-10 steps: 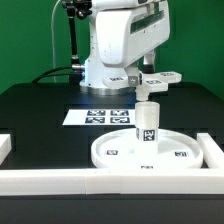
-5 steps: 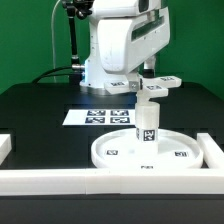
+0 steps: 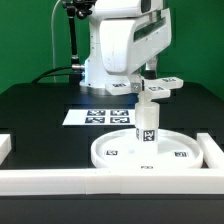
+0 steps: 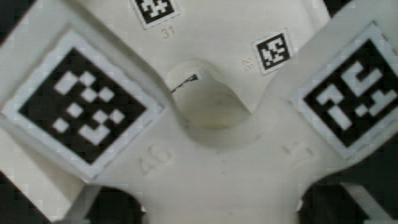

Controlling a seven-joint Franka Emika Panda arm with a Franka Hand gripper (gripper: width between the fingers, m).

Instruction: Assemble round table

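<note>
White plastic on a black table (image 3: 40, 110). The cross-shaped piece (image 3: 160, 86) hangs beneath the gripper (image 3: 152, 83), lying roughly flat with its tagged arms spread out level. The fingertips themselves are hidden, and the piece touches the post's top, but I judge the fingers to be clamped on it. In the wrist view the cross fills the picture, with a rounded feature (image 4: 214, 105) at its centre between two large tags. Whether that feature is a hollow or a boss I cannot tell.

The post (image 3: 147, 124) stands upright near the middle of the round disc (image 3: 110, 152), its long axis vertical. The disc lies flat just behind the white border wall (image 3: 100, 182), with the marker board (image 3: 100, 116) at about 11 o'clock from it in the exterior view.

The relation that matters is the one between cross and post. In the exterior view the post's top lies at about 6 o'clock from the centre of the cross, close beneath it and touching its stem, with no visible gap. The cross looks roughly in line with the post's axis. Seating it likely calls for a straight descent along the post's axis.
</note>
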